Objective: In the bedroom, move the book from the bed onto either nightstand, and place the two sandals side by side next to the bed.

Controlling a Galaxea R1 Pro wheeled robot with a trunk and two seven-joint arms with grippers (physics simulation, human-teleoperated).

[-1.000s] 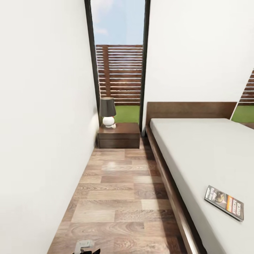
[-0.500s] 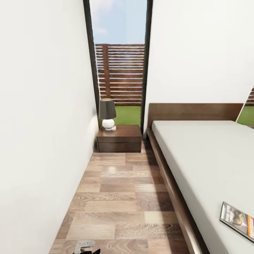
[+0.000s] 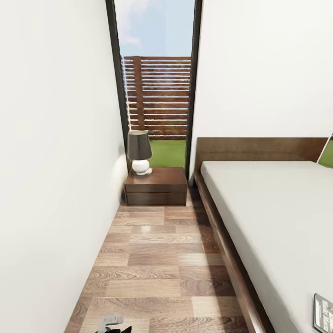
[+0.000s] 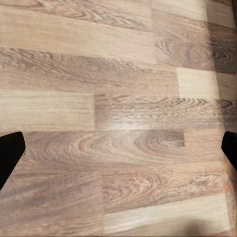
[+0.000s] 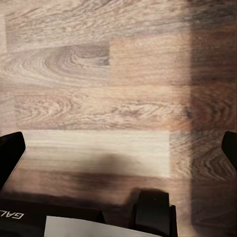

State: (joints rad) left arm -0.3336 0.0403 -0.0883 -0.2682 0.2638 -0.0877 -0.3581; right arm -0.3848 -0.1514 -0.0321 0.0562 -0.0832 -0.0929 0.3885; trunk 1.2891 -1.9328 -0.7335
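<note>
We face the nightstand (image 3: 156,186) beside the bed (image 3: 277,217) — the book (image 3: 323,313) lies at the mattress edge; both hands (image 4: 118,148) (image 5: 118,148) hang spread, empty, over floor.

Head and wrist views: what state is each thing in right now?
Dark-covered paperback book: flat on the mattress, cut off by the picture's edge.
Dark reddish-brown wooden nightstand: drawers shut, lamp on top.
Grey-shaded lamp with white base: upright.
Left gripper: jaws open, nothing held.
Right gripper: jaws open, nothing held.
</note>
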